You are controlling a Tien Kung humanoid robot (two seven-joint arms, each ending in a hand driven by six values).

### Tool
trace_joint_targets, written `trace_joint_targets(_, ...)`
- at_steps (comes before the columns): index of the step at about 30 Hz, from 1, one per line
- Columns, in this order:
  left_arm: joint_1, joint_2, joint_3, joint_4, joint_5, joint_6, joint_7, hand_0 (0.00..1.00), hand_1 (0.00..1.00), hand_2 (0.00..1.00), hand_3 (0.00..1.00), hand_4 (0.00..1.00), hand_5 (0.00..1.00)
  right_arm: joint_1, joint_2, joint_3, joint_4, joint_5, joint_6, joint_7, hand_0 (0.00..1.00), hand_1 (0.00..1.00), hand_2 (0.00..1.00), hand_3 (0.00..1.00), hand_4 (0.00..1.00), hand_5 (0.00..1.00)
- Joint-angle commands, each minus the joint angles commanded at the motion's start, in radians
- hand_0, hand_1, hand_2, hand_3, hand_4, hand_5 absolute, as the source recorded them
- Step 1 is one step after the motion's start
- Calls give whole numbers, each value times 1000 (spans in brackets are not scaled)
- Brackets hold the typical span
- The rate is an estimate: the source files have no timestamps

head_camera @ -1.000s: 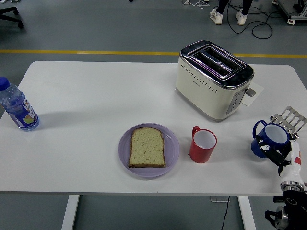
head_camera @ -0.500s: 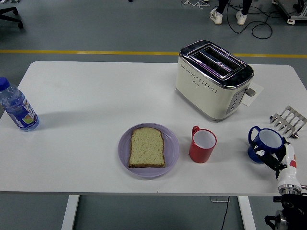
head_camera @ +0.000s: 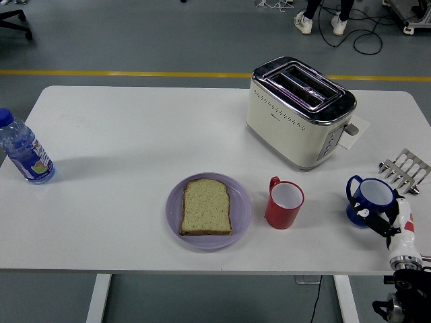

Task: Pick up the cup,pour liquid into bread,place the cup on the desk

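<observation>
A blue one-handled cup [head_camera: 372, 195] stands low at the table's right front, its base on or just above the white table [head_camera: 135, 134]. My right hand [head_camera: 380, 221] comes up from the lower right corner, with its dark fingers [head_camera: 374, 218] curled against the cup's near right side. A slice of bread [head_camera: 207, 206] lies flat on a lilac plate [head_camera: 242, 210] at the front centre. A red cup [head_camera: 284, 204] stands upright between the plate and the blue cup. My left hand is out of sight.
A cream two-slot toaster [head_camera: 300, 111] stands behind the red cup. A small metal rack [head_camera: 406, 168] lies at the right edge, just behind the blue cup. A water bottle [head_camera: 25, 151] stands at the far left edge.
The blue cup has come down and shifted a little left with my right hand, which has sunk toward the table's near edge. Nothing else has moved.
</observation>
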Motion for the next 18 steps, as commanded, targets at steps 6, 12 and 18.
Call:
trace_joint_targets(6,-1,0,-1,0,0,0,0,633,641,651,504,240,862,1,0,-8,5,-4,-3,1,489,480,594,579,623,2)
trace_joint_targets(12,-1,0,-3,0,0,1,0,634,643,651,504,239,861,5,2,-14,4,-14,2,-3,491,480,596,585,627,2)
trace_joint_targets(18,-1,0,-4,0,1,0,0,633,641,651,504,240,861,6,3,-16,2,-40,19,-29,508,485,604,626,653,2)
